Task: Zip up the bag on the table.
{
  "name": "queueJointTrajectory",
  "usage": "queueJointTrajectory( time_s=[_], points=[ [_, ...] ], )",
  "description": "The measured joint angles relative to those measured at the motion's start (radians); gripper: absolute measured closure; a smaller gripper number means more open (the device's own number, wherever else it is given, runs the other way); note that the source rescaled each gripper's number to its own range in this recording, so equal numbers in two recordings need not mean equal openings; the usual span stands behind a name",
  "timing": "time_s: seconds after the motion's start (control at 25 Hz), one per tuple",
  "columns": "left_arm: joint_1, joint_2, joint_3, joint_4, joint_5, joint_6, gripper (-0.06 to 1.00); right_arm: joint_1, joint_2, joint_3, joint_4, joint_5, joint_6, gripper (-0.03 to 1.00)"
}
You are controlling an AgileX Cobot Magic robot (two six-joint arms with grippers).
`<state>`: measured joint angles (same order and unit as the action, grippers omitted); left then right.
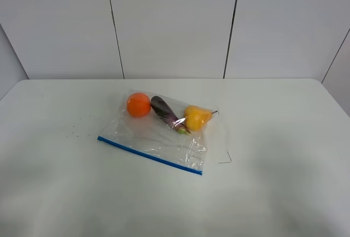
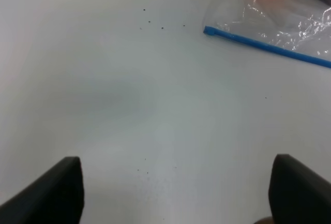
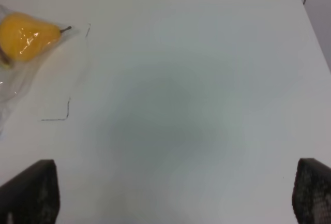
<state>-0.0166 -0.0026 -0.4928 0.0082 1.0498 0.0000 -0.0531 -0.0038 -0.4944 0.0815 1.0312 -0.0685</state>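
A clear plastic bag (image 1: 158, 136) is seen lying flat near the middle of the white table (image 1: 284, 193). Its blue zipper strip (image 1: 149, 154) is turned toward the near edge and runs at a slant. Three items are seen through the plastic along the far side: an orange (image 1: 138, 104), a purple eggplant (image 1: 165, 111) and a yellow pear (image 1: 197, 117), set in a row. A few dark specks (image 1: 74, 133) are noted on the tabletop left of the bag, and a thin dark line mark (image 1: 227, 158) just right of it.

Neither arm is caught by the high camera. The left gripper (image 2: 176, 190) is held spread wide over bare table, nothing between its fingers, the zipper's end well ahead of it. The right gripper (image 3: 176, 195) is likewise spread and empty, with the pear off to one side.
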Motion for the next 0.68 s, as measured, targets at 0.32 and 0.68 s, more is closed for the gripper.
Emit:
queueJointTrajectory(
  time_s=[0.32, 0.68],
  points=[
    [0.0, 0.0, 0.0, 0.0, 0.0, 0.0, -0.05, 0.0, 0.0, 0.0, 0.0, 0.0, 0.0, -0.03],
    [0.0, 0.0, 0.0, 0.0, 0.0, 0.0, -0.05, 0.0, 0.0, 0.0, 0.0, 0.0, 0.0, -0.03]
  ],
)
